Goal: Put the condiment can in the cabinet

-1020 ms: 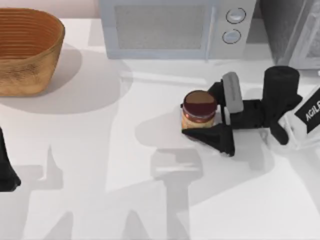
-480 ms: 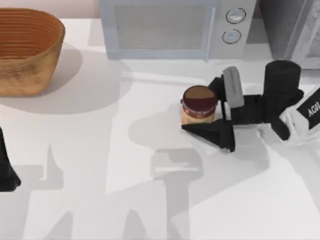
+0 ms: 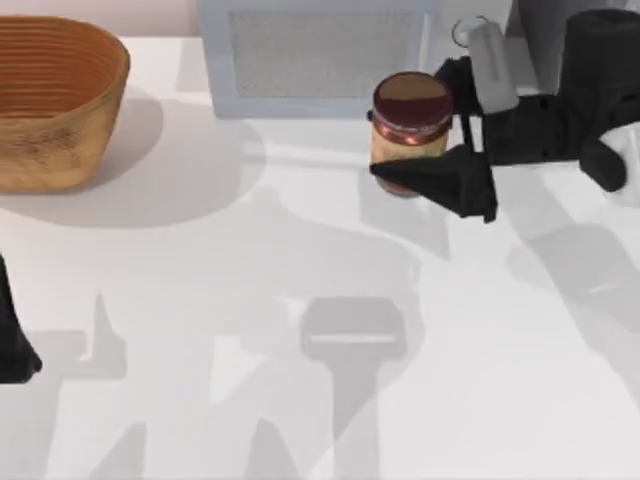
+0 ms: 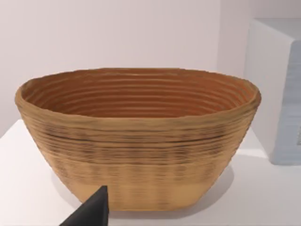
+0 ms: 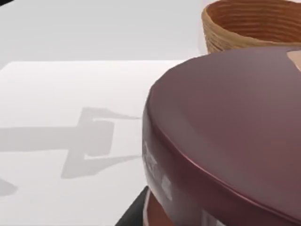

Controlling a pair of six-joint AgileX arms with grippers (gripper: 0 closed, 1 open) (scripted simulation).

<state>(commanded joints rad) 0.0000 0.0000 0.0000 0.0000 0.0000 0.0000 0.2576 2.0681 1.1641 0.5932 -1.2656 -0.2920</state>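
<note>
The condiment can (image 3: 408, 118), a small jar with a dark maroon lid and an orange label, hangs above the table in front of the microwave's right end. My right gripper (image 3: 425, 128) is shut on it, one finger on each side. In the right wrist view the maroon lid (image 5: 235, 127) sits very close. The cabinet (image 3: 535, 25) is a dark grey unit at the back right corner, mostly hidden behind my right arm. My left arm (image 3: 12, 345) is parked at the table's left edge.
A light grey microwave (image 3: 310, 50) stands along the back edge, just behind the can. A woven basket (image 3: 55, 100) sits at the back left, close ahead in the left wrist view (image 4: 136, 136). White table surface (image 3: 300, 300) spreads across the middle and front.
My right gripper has lifted the can off the table and carried it toward the back and slightly right. It now hangs in front of the right edge of the microwave's door. The left arm has not moved.
</note>
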